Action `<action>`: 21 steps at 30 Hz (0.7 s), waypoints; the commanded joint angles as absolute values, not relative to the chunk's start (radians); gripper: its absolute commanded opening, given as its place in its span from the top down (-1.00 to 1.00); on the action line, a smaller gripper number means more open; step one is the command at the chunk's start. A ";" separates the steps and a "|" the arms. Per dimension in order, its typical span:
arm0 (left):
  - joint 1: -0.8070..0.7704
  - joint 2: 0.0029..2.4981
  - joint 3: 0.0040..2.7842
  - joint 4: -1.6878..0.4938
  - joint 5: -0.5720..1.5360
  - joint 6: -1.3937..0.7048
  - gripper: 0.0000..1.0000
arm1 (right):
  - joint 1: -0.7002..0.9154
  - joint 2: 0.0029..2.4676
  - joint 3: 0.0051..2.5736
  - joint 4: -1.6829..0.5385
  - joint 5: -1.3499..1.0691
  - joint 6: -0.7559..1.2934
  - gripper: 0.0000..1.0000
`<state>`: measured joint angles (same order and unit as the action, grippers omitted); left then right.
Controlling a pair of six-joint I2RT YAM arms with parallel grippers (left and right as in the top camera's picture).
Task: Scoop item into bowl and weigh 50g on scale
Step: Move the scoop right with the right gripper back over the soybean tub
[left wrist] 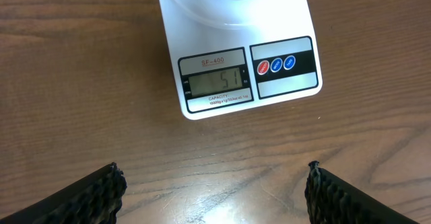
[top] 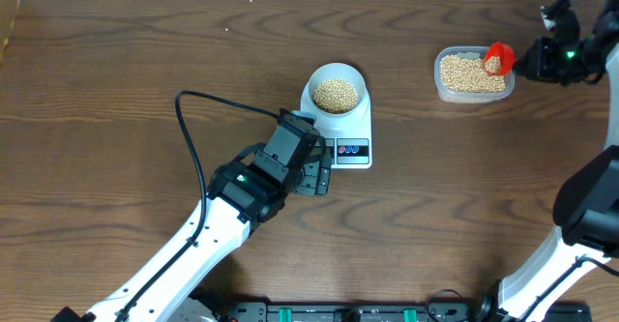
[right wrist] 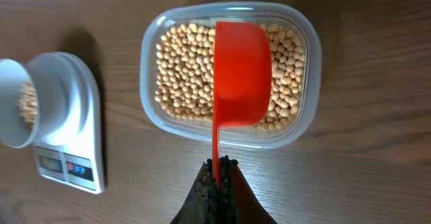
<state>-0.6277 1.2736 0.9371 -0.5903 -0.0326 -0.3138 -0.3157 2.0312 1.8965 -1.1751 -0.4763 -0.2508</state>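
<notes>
A dark brown wood-grain bench (top: 116,71) fills the overhead view. The white-and-black left arm (top: 193,245) reaches up from the lower left of the frame. Its left gripper (left wrist: 214,180) hangs over bare wood just below the scale, jaws spread wide and holding nothing. The right arm (top: 590,206) runs up the right edge to the upper right corner.

A flat white digital kitchen scale (top: 356,129) sits at centre frame. Well apart from it, at upper right, lies a clear rounded-rectangular plastic container (right wrist: 149,69). A small round white bowl (top: 312,82) stands on the scale's upper end.

The right gripper (right wrist: 217,173) has its jaws clamped shut on the thin handle of a red plastic scoop (right wrist: 241,76), whose cup lies over the container. Whether it touches the contents cannot be told.

Small round tan-yellow beans (top: 337,94) are heaped in the bowl, and many more cover the container's floor.

The scale's small grey LCD display (left wrist: 215,83) appears to read 51. Beside it sit a round red button (left wrist: 263,66) and two round blue buttons (left wrist: 289,62).
</notes>
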 commanded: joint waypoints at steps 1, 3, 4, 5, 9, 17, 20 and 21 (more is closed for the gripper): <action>-0.625 1.274 0.937 -0.589 -0.042 -0.308 -0.75 | -0.262 2.002 1.905 -1.180 -0.356 -0.257 0.97; -0.625 1.274 0.937 -0.589 -0.042 -0.308 -0.75 | -0.232 2.002 1.906 -1.182 -0.294 -0.267 0.97; -0.625 1.274 0.937 -0.589 -0.042 -0.308 -0.75 | -0.216 2.002 1.906 -1.182 -0.250 -0.267 0.98; -0.625 1.274 0.937 -0.589 -0.042 -0.308 -0.75 | -0.197 2.001 1.906 -1.182 -0.199 -0.266 0.98; -0.625 1.274 0.937 -0.589 -0.042 -0.308 -0.75 | -0.144 1.995 1.906 -1.188 -0.056 -0.255 0.98; -0.625 1.274 0.937 -0.589 -0.042 -0.308 -0.76 | -0.102 1.919 1.906 -1.171 -0.014 -0.240 0.98; -0.625 1.274 0.937 -0.589 -0.042 -0.308 -0.75 | -0.088 1.876 1.906 -1.179 0.052 -0.252 0.98; -0.625 1.274 0.937 -0.589 -0.042 -0.308 -0.75 | -0.082 1.863 1.906 -1.186 0.069 -0.265 0.98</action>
<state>-0.6277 1.2736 0.9371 -0.5903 -0.0326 -0.3138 -0.1036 1.9331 1.8965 -1.1778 -0.0120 -0.2504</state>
